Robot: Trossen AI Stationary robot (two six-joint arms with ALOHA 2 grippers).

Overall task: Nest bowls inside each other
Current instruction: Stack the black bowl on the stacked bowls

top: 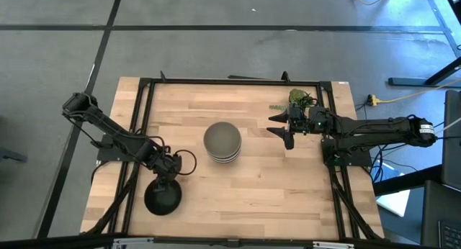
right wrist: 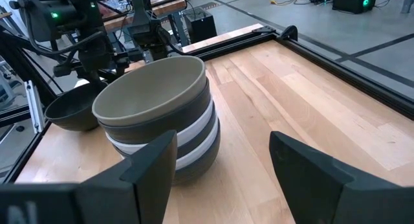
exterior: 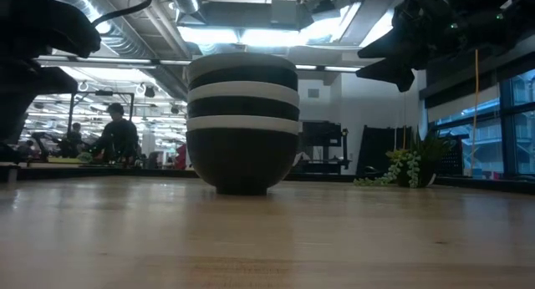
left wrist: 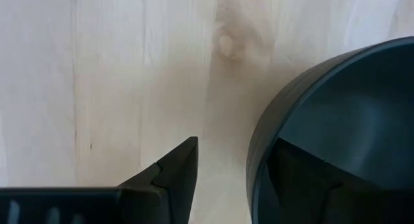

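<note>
At the lower left of the high view, we see the left hand (top: 168, 178) straddling the rim of a lone black bowl (top: 163, 198), one finger inside and one outside; whether it grips yet we cannot tell. At centre stands the stack of bowls (top: 222, 142), grey-green on top, with black and white bands beneath. At the right, the right hand (top: 284, 127) hangs wide open and empty, near the plant sprig (top: 300, 99). We judge nesting nearly done: only the black bowl remains on the counter (top: 274, 184).
</note>
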